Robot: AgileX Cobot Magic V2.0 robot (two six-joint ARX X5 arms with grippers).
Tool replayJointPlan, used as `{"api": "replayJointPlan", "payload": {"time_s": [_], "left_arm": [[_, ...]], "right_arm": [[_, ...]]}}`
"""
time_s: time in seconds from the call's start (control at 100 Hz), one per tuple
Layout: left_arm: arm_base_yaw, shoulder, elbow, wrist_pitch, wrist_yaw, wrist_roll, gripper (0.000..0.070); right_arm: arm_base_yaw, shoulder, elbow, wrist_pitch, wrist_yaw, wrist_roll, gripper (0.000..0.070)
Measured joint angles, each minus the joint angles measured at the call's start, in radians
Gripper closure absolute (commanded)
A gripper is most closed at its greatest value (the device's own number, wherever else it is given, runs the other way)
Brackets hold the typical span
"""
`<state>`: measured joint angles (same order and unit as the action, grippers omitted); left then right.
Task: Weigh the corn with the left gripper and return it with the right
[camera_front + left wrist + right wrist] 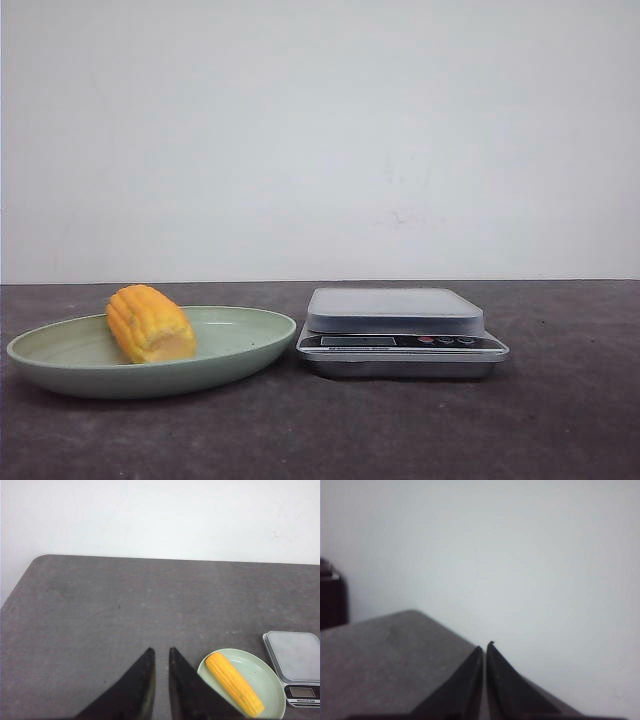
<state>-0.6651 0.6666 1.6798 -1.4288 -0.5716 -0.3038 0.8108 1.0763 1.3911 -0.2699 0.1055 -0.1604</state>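
Note:
The corn (150, 322), a yellow-orange cob piece, lies on a pale green plate (240, 360) at the table's left; it also shows in the left wrist view (234, 683). A silver kitchen scale (395, 310) with an empty platform stands just right of the plate. My left gripper (160, 651) hangs above bare table, apart from the plate (267, 677); its fingers are nearly together with a narrow slit and hold nothing. My right gripper (486, 645) is shut and empty, over a table corner facing the wall. Neither gripper shows in the front view.
The dark grey table (560, 420) runs to a white wall behind. The scale also shows in the left wrist view (295, 657) beside the plate. A dark object (331, 597) stands at the edge of the right wrist view.

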Motion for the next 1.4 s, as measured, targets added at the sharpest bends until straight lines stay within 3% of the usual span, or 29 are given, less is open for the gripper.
{"api": "replayJointPlan", "payload": {"time_s": [0.66, 0.95, 1.03, 1.28, 1.4], "left_arm": [[0.0, 0.0, 0.0, 0.0, -0.001, 0.0, 0.0684], [0.0, 0.0, 0.0, 0.0, -0.001, 0.0, 0.0684], [0.0, 0.0, 0.0, 0.0, -0.001, 0.0, 0.0684], [0.0, 0.0, 0.0, 0.0, -0.001, 0.0, 0.0684], [0.0, 0.0, 0.0, 0.0, -0.002, 0.0, 0.0684]], "right_arm": [[-0.012, -0.016, 0.0, -0.006, 0.01, 0.0, 0.0693], [-0.167, -0.182, -0.081, -0.387, 0.069, 0.008, 0.0693], [-0.239, -0.255, -0.216, -0.312, 0.074, 0.008, 0.0693], [-0.473, -0.56, -0.821, 0.23, 0.002, 0.011, 0.0693], [-0.542, -0.741, -1.07, 0.278, 0.001, 0.031, 0.0693]]}}
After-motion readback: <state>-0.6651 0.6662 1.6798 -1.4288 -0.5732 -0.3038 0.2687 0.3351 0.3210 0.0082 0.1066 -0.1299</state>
